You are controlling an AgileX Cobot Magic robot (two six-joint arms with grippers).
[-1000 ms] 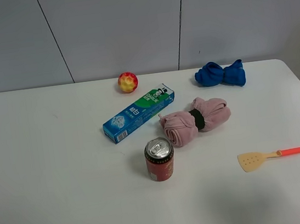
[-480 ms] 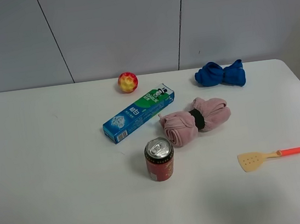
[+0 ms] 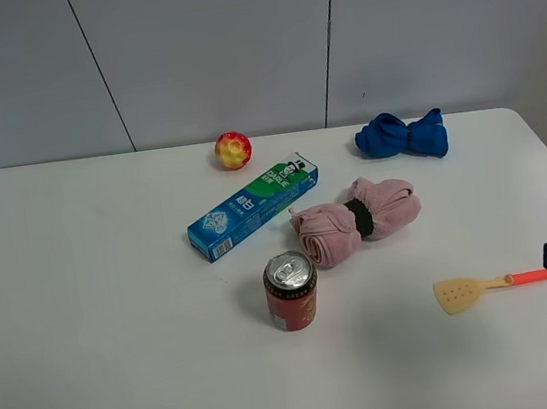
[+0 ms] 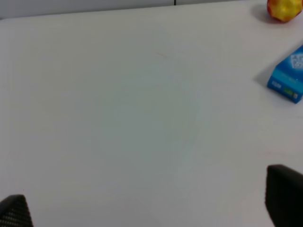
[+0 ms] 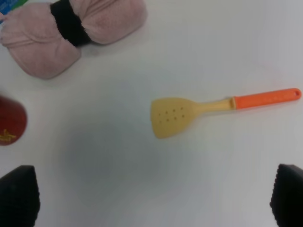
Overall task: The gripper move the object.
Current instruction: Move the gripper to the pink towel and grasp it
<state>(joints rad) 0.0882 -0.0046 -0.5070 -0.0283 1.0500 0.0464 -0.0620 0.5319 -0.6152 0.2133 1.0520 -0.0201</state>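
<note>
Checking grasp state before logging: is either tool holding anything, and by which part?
Nothing held: the left tool and right tool are both open and empty; the pink towel lies apart from both.

The box (image 3: 253, 207) and can (image 3: 292, 291) crowd the towel's (image 3: 356, 220) left end — little room there. Its right end and the bench (image 3: 486, 207) beyond lie open; only the spatula (image 3: 491, 286) lies between towel and right hand (image 5: 152, 196). The blue cloth (image 3: 401, 135) sits well behind.
</note>
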